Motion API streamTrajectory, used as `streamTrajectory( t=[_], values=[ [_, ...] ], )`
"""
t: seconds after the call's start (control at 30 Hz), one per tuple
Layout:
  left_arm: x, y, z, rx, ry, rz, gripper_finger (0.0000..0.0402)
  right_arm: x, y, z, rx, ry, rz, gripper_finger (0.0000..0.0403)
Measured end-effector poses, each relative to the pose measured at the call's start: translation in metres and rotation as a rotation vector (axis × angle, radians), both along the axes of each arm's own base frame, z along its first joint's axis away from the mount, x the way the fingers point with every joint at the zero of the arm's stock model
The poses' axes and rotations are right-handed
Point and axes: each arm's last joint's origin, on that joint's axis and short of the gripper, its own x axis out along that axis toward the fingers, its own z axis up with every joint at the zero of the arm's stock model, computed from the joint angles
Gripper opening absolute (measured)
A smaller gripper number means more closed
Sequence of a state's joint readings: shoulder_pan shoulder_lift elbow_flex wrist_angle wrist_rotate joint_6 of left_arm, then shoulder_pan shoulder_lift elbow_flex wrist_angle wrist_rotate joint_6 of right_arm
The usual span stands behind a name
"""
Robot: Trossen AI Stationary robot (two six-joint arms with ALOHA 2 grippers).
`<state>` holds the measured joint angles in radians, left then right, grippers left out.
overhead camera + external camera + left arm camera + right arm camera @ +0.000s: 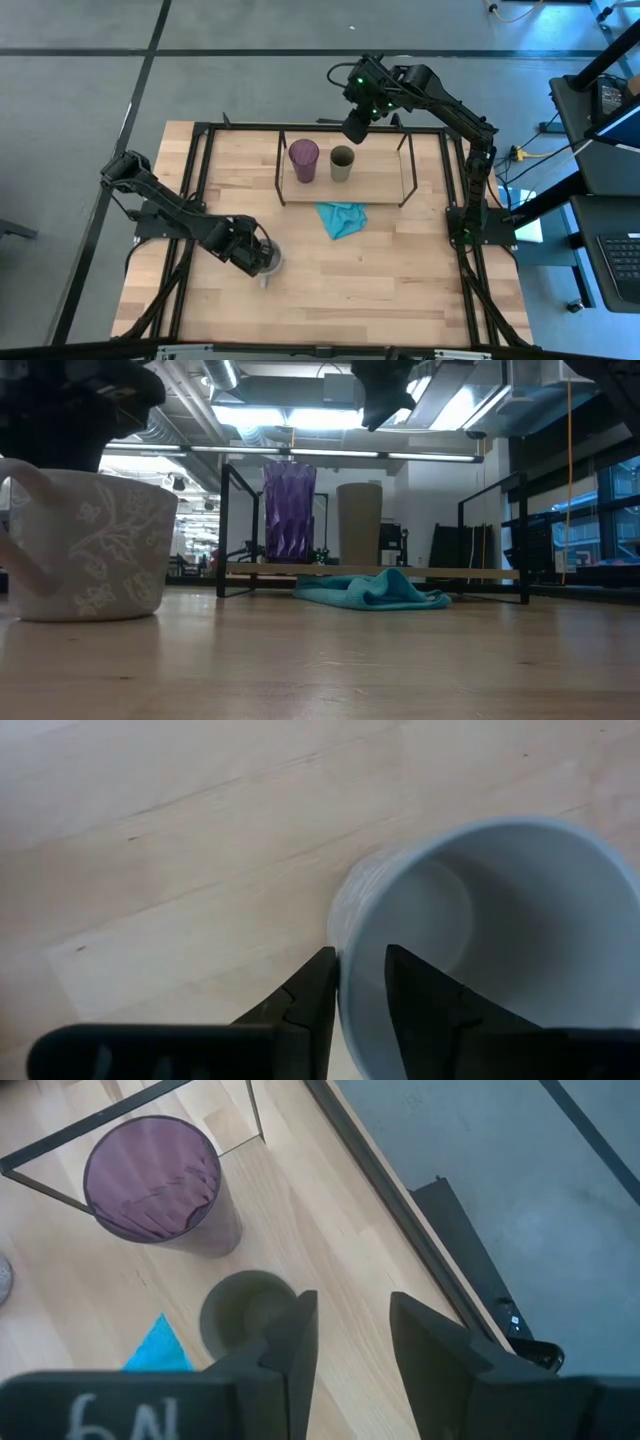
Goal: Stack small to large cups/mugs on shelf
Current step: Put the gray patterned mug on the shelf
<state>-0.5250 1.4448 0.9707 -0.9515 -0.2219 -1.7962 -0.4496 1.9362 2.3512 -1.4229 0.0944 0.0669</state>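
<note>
Three upright cups, mouths up; left hand (pixel 360 982) part open astride grey mug (pixel 490 935) rim, right hand (pixel 352 1330) released.

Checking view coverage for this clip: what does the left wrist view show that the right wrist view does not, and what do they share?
Only the left wrist view shows the inside of the grey mug, with the left gripper part open around its rim, one finger inside and one outside. Only the right wrist view shows the purple tumbler, the olive-green cup, the shelf beneath them, a corner of the teal cloth and the open right gripper above the cup. Both show light wood and some of the grey mug.
</note>
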Motion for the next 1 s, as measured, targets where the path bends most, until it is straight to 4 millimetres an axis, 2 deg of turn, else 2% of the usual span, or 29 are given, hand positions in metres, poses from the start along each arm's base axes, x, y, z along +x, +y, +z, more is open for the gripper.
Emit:
streamTrajectory(
  t=[0.67,1.0],
  values=[
    [0.0018,-0.0006,0.0002,-0.018,-0.007,-0.024,0.0074,-0.0014,0.0007,-0.001,0.008,0.017,-0.001,0.0129],
    [-0.0047,0.0042,0.0083,0.008,-0.025,-0.012,0.0074,-0.0015,0.0009,-0.0011,0.01,0.019,-0.001,0.0129]
  ],
)
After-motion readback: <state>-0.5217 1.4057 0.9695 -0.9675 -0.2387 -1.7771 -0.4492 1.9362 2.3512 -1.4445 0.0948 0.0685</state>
